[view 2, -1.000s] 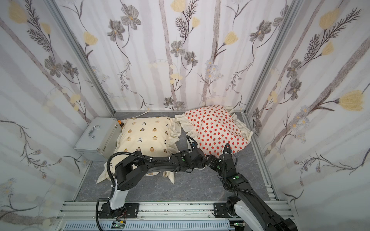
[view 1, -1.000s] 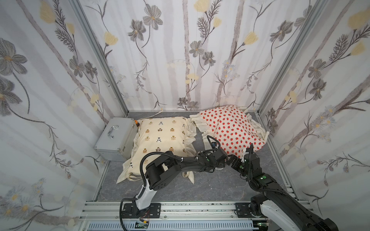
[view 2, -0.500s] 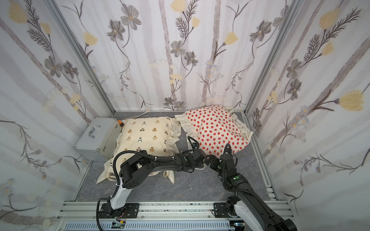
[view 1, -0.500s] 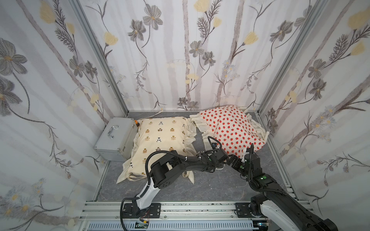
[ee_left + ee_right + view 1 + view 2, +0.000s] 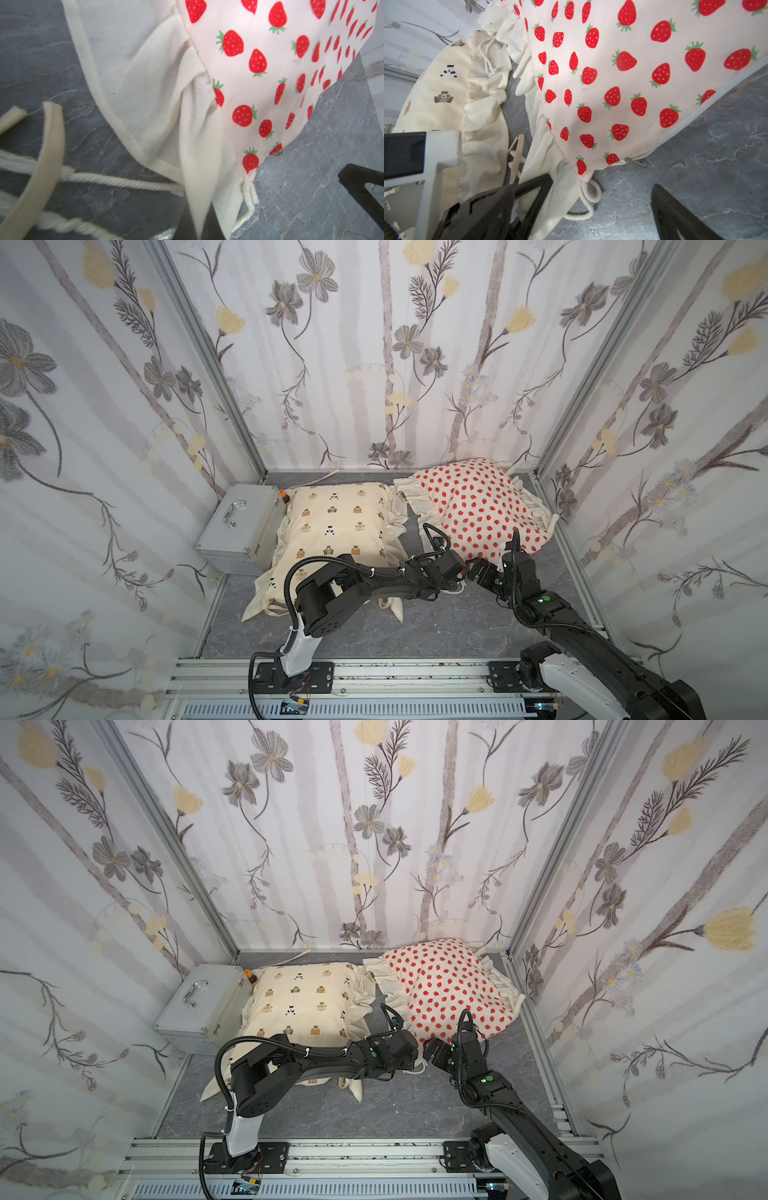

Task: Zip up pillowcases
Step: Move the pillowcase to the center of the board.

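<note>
The strawberry pillowcase (image 5: 478,506), at the desk's (image 5: 415,626) far right corner, has its ruffle (image 5: 199,166) clenched in the left jaws while the released right jaws hover by its ungripped zip pull (image 5: 635,163); zipping, and the bear pillowcase (image 5: 332,522) alongside, seemingly remain.

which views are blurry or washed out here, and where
Left wrist view: rope and strap near the lens are soft, strawberry pillowcase partly washed out; right wrist view: zipper pull sharp, mild glare on the fabric; both top views: even light, sharp.
</note>
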You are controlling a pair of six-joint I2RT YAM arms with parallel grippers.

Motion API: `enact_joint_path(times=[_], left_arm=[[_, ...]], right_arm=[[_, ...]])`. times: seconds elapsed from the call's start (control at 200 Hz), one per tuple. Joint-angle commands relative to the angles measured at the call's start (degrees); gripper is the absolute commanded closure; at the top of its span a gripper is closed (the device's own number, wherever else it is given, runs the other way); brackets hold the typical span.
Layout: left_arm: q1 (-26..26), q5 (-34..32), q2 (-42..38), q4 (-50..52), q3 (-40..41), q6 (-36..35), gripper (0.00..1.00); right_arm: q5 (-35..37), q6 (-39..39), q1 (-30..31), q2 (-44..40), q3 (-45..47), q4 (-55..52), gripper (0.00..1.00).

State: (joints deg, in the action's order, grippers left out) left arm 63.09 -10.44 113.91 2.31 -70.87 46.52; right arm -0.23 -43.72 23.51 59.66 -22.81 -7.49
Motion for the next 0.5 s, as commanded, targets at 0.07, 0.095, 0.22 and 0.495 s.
enact_joint_path(times=[0.07,0.095,0.22,0.495], left_arm=[[-0.16,2.69,-4.87,-0.68,5.45,-0.29,1.0],[-0.1,2.94,-5.64,-0.23,6.34,-0.44,1.0],[0.04,3.05,-9.61,2.91,9.84,-2.39,1.0],[-0.01,2.24,-16.49,8.17,15.8,-5.17,0.96]], right_arm=[[3.3,-0.52,4.41,2.13,-3.18,-3.31,0.0],[3.3,-0.84,5.08,2.35,-3.37,-3.35,0.0],[3.59,-2.45,8.24,3.2,-3.82,-4.03,0.0],[4.38,-6.26,12.81,2.03,-1.39,-4.12,0.0]])
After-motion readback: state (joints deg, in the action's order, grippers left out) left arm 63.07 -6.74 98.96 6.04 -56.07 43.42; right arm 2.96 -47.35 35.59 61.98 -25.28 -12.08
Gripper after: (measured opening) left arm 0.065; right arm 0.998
